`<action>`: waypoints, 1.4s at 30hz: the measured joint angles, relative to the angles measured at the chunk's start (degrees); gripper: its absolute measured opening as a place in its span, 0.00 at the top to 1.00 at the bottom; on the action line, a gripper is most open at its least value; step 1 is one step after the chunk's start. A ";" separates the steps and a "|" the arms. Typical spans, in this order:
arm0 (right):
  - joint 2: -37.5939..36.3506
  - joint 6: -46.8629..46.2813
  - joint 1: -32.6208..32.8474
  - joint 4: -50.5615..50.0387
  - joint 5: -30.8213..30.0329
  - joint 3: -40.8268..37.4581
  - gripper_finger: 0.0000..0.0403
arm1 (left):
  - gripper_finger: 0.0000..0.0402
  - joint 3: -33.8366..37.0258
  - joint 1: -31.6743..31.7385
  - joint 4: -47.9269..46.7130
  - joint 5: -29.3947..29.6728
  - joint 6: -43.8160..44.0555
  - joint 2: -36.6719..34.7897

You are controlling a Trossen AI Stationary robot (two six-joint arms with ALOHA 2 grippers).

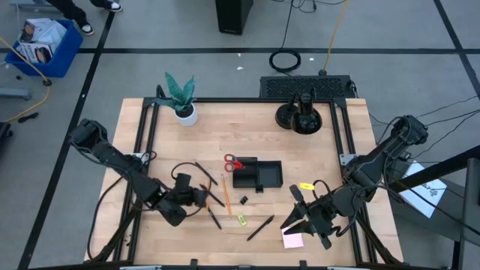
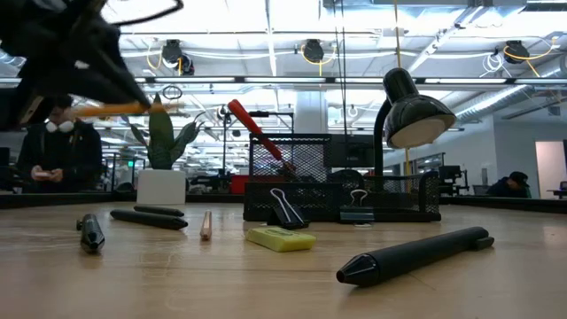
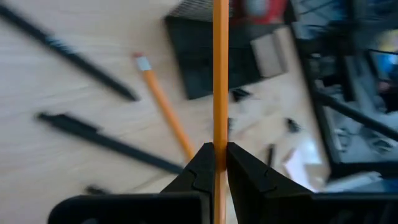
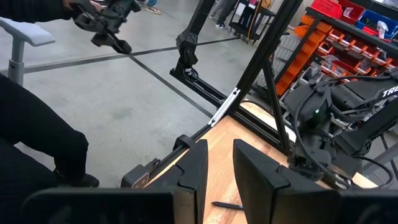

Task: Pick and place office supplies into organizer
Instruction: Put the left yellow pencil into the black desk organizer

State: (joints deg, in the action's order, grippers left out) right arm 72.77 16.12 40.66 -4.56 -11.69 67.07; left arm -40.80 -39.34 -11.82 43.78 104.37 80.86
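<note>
Table (image 1: pixel 150 120) first: my two arms hang over its near half, the left gripper (image 1: pixel 201 196) to the left of the organizer (image 1: pixel 257 175), the right gripper (image 1: pixel 300 217) nearer the front right corner. I see the organizer sitting about mid-table, a low black mesh tray with red-handled scissors (image 1: pixel 233 163) at its left end, their handle standing up out of it in the low view. The plant (image 1: pixel 181 97) in its white pot stands at the back left, and the round black stand (image 1: pixel 298 116) sits at the back right.

My left gripper is clenched on an orange pencil (image 3: pixel 220 74), the shaft pinched between both fingers and raised off the wood. My right gripper grasps nothing, its fingers (image 4: pixel 195 168) parted with a gap between them, high above the pink sticky-note pad (image 1: pixel 293 240).

On the wood I count a second orange pencil (image 1: pixel 226 193) lying left of the tray, black pens (image 1: pixel 260 227) scattered in front, a black clip (image 1: pixel 244 200) near the tray, and the small yellow-green piece (image 1: pixel 241 220) just in front of that.
</note>
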 joint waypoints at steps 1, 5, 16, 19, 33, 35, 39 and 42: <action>0.00 0.00 0.01 0.02 -0.01 0.00 0.83 | 0.92 0.00 -0.17 1.96 0.91 -1.96 0.00; 0.00 0.00 -0.01 0.04 -0.01 0.00 0.83 | 0.92 0.00 -0.86 10.94 4.59 -11.21 0.00; 0.00 0.00 -0.01 0.04 -0.01 0.00 0.83 | 0.92 0.00 0.85 41.35 6.00 -45.59 0.02; 0.00 0.00 -0.01 0.04 -0.01 0.00 0.83 | 0.92 0.00 2.14 46.97 5.98 -52.60 0.02; 0.00 0.10 -0.01 0.06 -0.01 0.00 0.83 | 0.92 0.00 13.59 56.10 -5.98 -67.21 0.02; 0.00 0.73 -0.02 0.07 -0.10 0.00 0.83 | 0.92 0.00 15.18 56.66 -8.20 -68.16 0.02; 0.00 1.90 -0.08 0.07 -0.14 0.00 0.83 | 0.92 0.00 18.02 58.78 -11.88 -69.84 0.02; 0.00 2.58 -0.08 0.04 -0.23 0.00 0.83 | 0.92 -0.70 19.95 58.77 -14.67 -70.53 0.02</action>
State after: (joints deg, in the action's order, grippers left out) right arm 72.77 18.70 40.58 -4.51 -11.92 67.07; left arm -41.50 -19.39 46.96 29.11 33.85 80.88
